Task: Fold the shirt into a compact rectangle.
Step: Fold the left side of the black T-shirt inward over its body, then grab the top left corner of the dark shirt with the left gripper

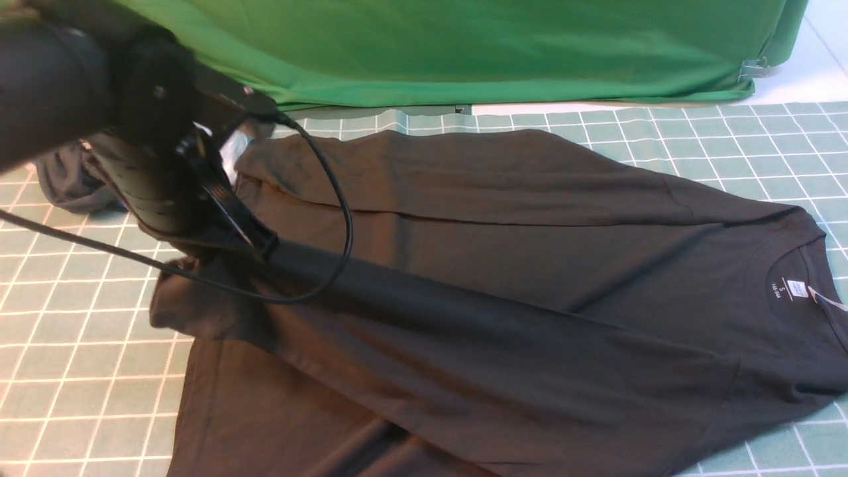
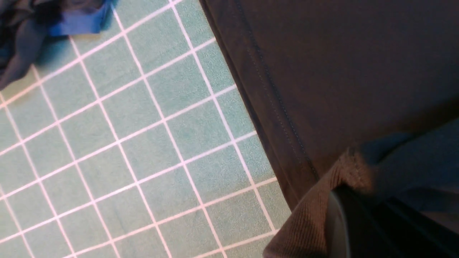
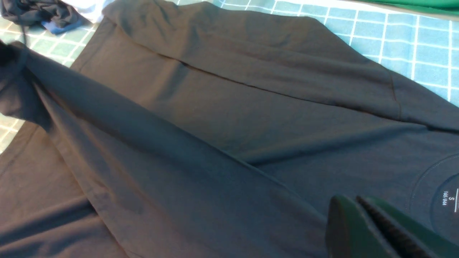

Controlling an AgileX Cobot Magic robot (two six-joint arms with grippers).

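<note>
The black shirt [image 1: 503, 265] lies spread over the green grid mat [image 1: 79, 344], collar and white neck label [image 1: 797, 289] at the right, hem at the left. No chest print shows. The far side is folded over along a crease. My left gripper [image 1: 262, 245] is shut on a pinch of the shirt near the hem, lifting it; a raised ridge of cloth runs from there toward the collar side. In the left wrist view, bunched cloth [image 2: 315, 215] wraps the fingers [image 2: 339, 222]. My right gripper [image 3: 346, 202] hovers over the shirt [image 3: 215, 118] near the collar, shut, with no cloth seen between its fingers; it is outside the front view.
A dark grey and blue bundle of clothes [image 1: 66, 182] lies at the far left behind my left arm, with a white garment [image 1: 228, 152] beside it. A green cloth backdrop [image 1: 464, 46] hangs along the far edge, held by a clip [image 1: 752, 67].
</note>
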